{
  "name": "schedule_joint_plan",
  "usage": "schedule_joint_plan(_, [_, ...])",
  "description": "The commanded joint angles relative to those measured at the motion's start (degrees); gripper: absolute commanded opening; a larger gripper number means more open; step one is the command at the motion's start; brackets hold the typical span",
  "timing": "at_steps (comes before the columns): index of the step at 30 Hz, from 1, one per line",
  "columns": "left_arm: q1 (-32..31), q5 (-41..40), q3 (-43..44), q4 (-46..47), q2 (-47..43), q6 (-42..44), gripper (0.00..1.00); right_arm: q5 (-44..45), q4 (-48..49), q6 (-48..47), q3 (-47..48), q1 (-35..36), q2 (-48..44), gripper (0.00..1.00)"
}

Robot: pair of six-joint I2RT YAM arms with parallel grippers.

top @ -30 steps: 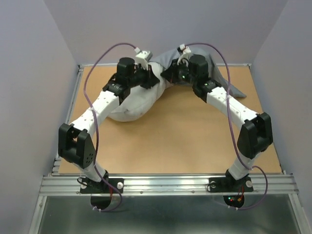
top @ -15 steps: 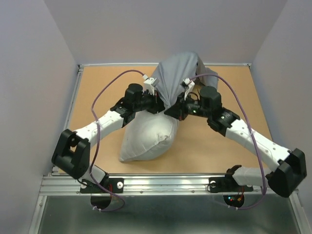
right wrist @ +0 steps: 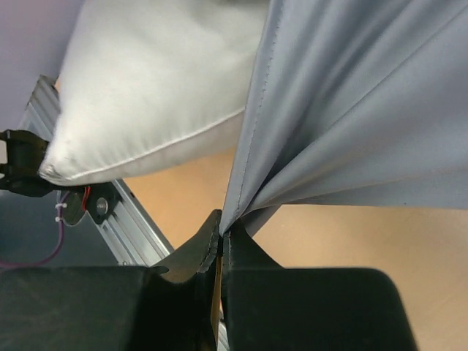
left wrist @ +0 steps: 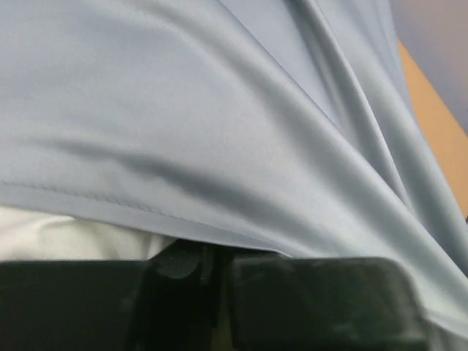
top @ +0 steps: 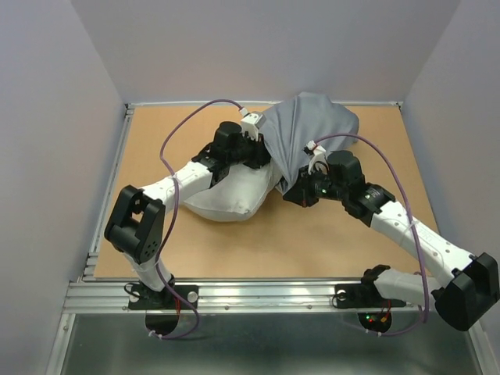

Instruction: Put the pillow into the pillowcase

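The off-white pillow lies on the table, its far right part under the blue-grey pillowcase. My left gripper is shut on the pillow's top, under the pillowcase's hem. In the left wrist view the pillowcase fills the frame, and the pillow shows under its hem, just above my closed left gripper. My right gripper is shut on the pillowcase's edge. In the right wrist view that gripper pinches the stitched hem of the pillowcase, with the pillow to the left.
The brown table is ringed by a metal frame, with a rail at the near edge, also seen in the right wrist view. Grey walls stand close on the left, right and far sides. Purple cables loop over both arms.
Both grippers have swung the bundle down. The pillow now lies flatter and farther left. The pillowcase has spread wider to the right. The left gripper moved a little nearer, the right one more so.
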Motion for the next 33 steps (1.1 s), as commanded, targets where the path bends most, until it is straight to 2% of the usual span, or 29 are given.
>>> schedule_joint_plan(1, [0.7, 0.8, 1.9, -9.3, -6.6, 13.8, 0.29, -4.8, -0.7, -1.1, -2.2, -1.5, 1.4, 0.01])
schedule_joint_plan(2, [0.6, 1.5, 1.4, -12.6, -9.3, 16.6, 0.46, -4.3, -0.7, -1.1, -2.9, -2.2, 1.6, 0.0])
schedule_joint_plan(4, [0.7, 2.7, 0.3, -20.9, -12.8, 23.4, 0.6, -4.8, -0.7, -1.5, -3.6, -4.6, 1.7, 0.01])
schedule_joint_plan(6, [1.4, 2.8, -1.1, -25.0, -18.3, 26.8, 0.81, -4.7, -1.0, -2.3, -4.8, -5.3, 1.5, 0.01])
schedule_joint_plan(7, [2.6, 2.2, -1.4, -27.9, -20.0, 28.3, 0.83, -4.7, -0.9, -2.5, -5.3, -5.4, 1.4, 0.01])
schedule_joint_plan(8, [3.3, 1.8, -1.5, -29.0, -22.7, 30.8, 0.9, -5.0, -0.8, -3.1, -5.8, -5.4, 1.4, 0.01])
schedule_joint_plan(13, [6.9, -1.8, -0.9, -34.4, -24.6, 35.7, 0.93, -10.6, -0.5, -3.7, -8.6, -5.5, 3.8, 0.01])
schedule_joint_plan(14, [8.9, -1.5, -0.8, -34.7, -23.5, 37.3, 0.99, -11.9, 0.0, -4.1, -9.3, -5.4, 4.1, 0.01])
schedule_joint_plan(18, [11.5, -1.2, 1.1, -37.9, -17.3, 45.7, 0.99, -15.1, -0.1, -6.0, -10.9, -5.4, 4.2, 0.03])
schedule_joint_plan(20, [12.8, -0.7, 1.5, -38.1, -14.9, 48.5, 0.99, -16.7, -1.3, -7.0, -10.7, -5.4, 4.0, 0.14])
schedule_joint_plan(21, [14.1, 1.1, 2.0, -37.9, -13.1, 50.8, 0.99, -19.3, -2.3, -8.2, -10.0, -5.4, 4.2, 0.32])
schedule_joint_plan(23, [15.0, 2.2, 4.0, -38.4, -9.6, 52.2, 0.99, -21.4, -6.4, -9.5, -6.7, -5.3, 3.9, 0.51])
schedule_joint_plan(24, [15.1, 2.9, 4.7, -38.8, -8.2, 52.4, 0.99, -21.1, -7.8, -10.3, -5.4, -5.4, 3.9, 0.52])
schedule_joint_plan(25, [15.1, 6.0, 5.5, -40.5, -6.7, 53.3, 0.99, -20.4, -9.5, -11.7, -3.9, -5.4, 3.2, 0.56])
schedule_joint_plan(26, [15.1, 8.0, 6.4, -41.7, -5.1, 53.8, 0.98, -19.5, -9.9, -12.0, -2.0, -5.4, 2.7, 0.57])
schedule_joint_plan(27, [14.9, 10.0, 7.6, -43.6, -2.2, 54.2, 0.9, -16.8, -10.0, -12.0, 1.7, -5.3, 2.3, 0.58])
schedule_joint_plan(28, [14.6, 11.6, 8.2, -44.2, -0.9, 54.5, 0.77, -14.9, -10.0, -11.8, 4.2, -5.3, 2.1, 0.59])
schedule_joint_plan(29, [14.3, 12.9, 9.2, -44.3, 0.6, 54.5, 0.51, -11.8, -9.9, -11.0, 6.6, -5.4, 2.8, 0.6])
schedule_joint_plan(32, [12.6, 13.3, 8.7, -40.8, -0.7, 56.2, 0.15, -5.0, -9.9, -10.1, 17.1, -5.5, 7.2, 0.64])
schedule_joint_plan(33, [11.8, 13.0, 7.9, -40.1, -3.0, 57.7, 0.09, -1.0, -9.9, -10.6, 19.9, -5.6, 8.6, 0.65])
